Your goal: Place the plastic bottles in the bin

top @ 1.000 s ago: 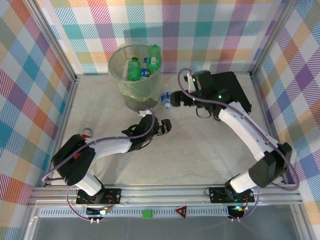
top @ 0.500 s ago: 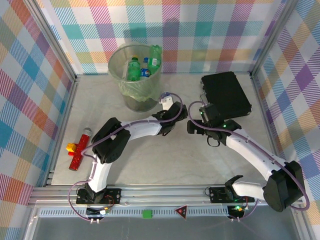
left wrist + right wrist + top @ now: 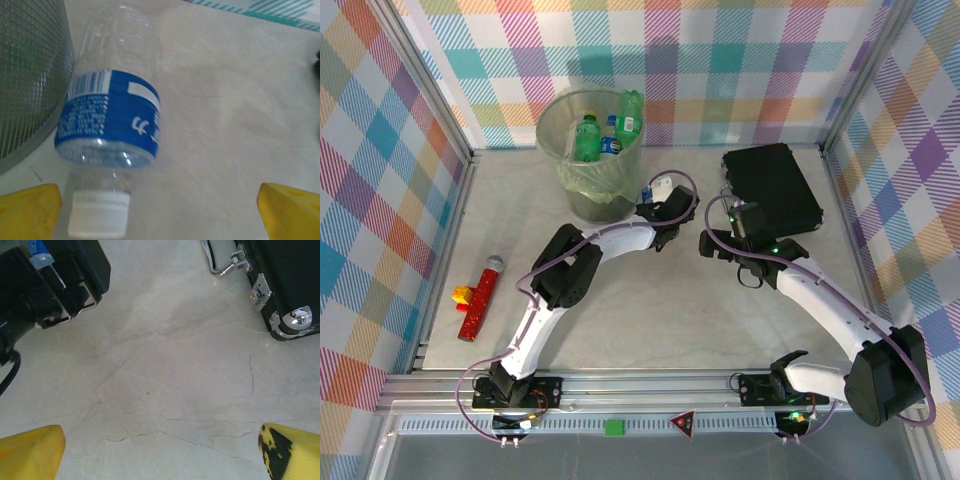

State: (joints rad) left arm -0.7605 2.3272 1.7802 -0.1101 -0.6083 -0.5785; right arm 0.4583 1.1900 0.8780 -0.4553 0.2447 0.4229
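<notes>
**Both claws released; 1 bottle lies loose beside the bin**

The bin (image 3: 552,150) stands just ahead of your left claw (image 3: 160,215), with its mesh wall close to the finger on that side. At least 3 plastic bottles (image 3: 587,137) already sit inside it. The black case (image 3: 285,280) lies ahead of your right claw (image 3: 160,452) and off to its outer side, apart from it. Both claws are spread wide and grasp nothing.

The loose bottle (image 3: 107,117) lies on its side on the table (image 3: 165,380) between your left claw's fingers. Its cap points back toward the wrist, and it sits off centre toward the bin.

What could go wrong:
- If you close from here, the bin-side finger would likely meet the bottle first and roll it away, or catch the mesh.
- The bottle looks empty and thin-walled, so a hard squeeze could buckle it and make it slip out.
- Your left wrist sits just ahead of your right claw, so moving either arm inward risks a knock.

The bottle's label is blue with a white barcode strip, a white block and several white marks. No brand name can be read.
</notes>
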